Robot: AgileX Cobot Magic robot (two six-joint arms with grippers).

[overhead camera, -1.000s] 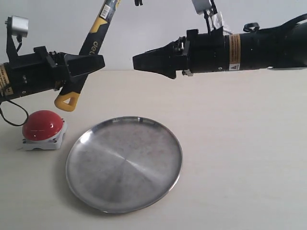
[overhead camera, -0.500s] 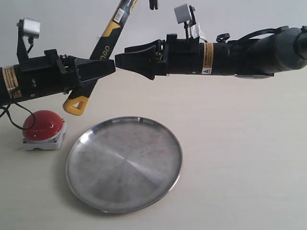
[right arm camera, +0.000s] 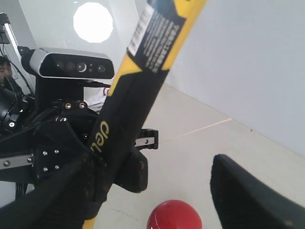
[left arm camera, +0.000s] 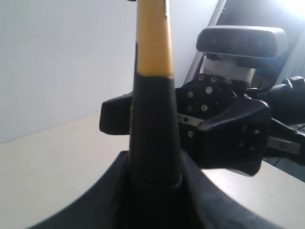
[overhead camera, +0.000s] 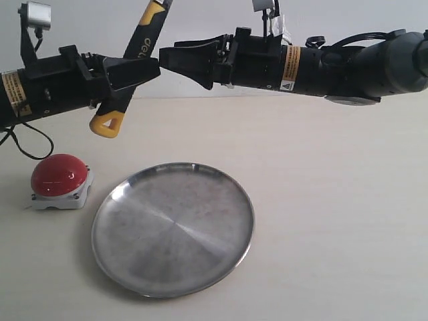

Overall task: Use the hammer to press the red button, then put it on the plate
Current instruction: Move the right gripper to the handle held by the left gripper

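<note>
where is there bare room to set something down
Bare: the wide table right of the plate. The plate itself is empty too. Crowded: the left side, where the button sits close by the plate, and the left gripper, hammer and right gripper meet above.

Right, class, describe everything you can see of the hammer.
Of the hammer only the handle shows: black grip, yellow bands, lettering, a white printed label and a yellow looped end. It hangs in the air, steeply tilted, looped end lowest, head out of frame. The left gripper is shut on the black grip; the right gripper, jaws open, stands right beside it.
</note>
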